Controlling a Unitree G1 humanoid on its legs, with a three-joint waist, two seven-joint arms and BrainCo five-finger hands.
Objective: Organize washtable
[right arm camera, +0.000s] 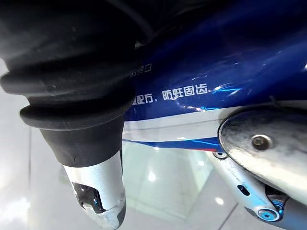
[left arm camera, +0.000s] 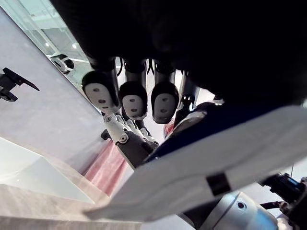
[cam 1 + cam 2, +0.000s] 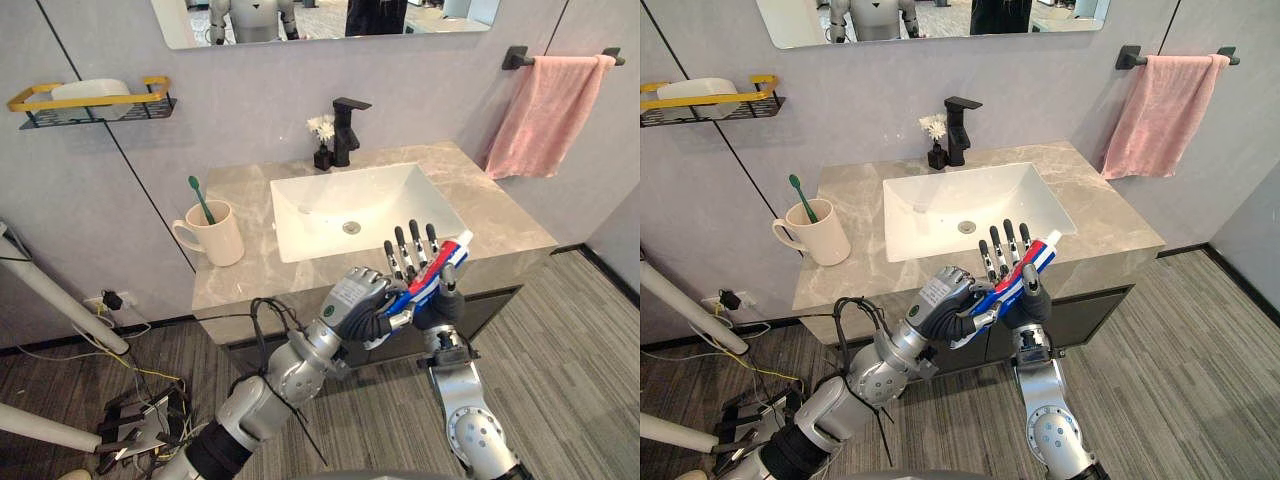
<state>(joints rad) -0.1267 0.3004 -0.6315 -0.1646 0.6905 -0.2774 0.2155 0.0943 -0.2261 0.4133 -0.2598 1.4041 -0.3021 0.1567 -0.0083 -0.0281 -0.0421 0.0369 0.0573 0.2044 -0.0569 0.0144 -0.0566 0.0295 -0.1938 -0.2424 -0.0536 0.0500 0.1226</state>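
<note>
Closest to the camera, low in the centre of the frame and in front of the desk's front edge, a red, white and blue toothpaste tube (image 3: pixel 447 262) is held in the air, slanting up toward the right. It touches neither the desk nor anything on it.

The left hand (image 3: pixel 358 302) has its fingers curled round the tube's lower end, a firm grasp. The right hand (image 3: pixel 414 248) stands upright just behind the tube with its fingers straight, the tube resting against its palm. Its thumb sits below the tube, but I cannot tell whether it presses on it.

Beyond the hands runs the grey marble desk (image 3: pixel 240 285), with a white sink (image 3: pixel 330 215) set in its middle. At the left of the desk stands a cream mug (image 3: pixel 215 235) holding a green toothbrush (image 3: pixel 201 200). A black faucet (image 3: pixel 346 130) and a small vase of flowers (image 3: pixel 322 140) stand behind the sink. A pink towel (image 3: pixel 550 115) hangs at the upper right, and a wall shelf (image 3: pixel 95 105) sits at the upper left.

This looks like the step of passing the tube between hands. The likely next move is for the right hand to close its fingers round it, for a sure grip before the left hand lets go.
</note>
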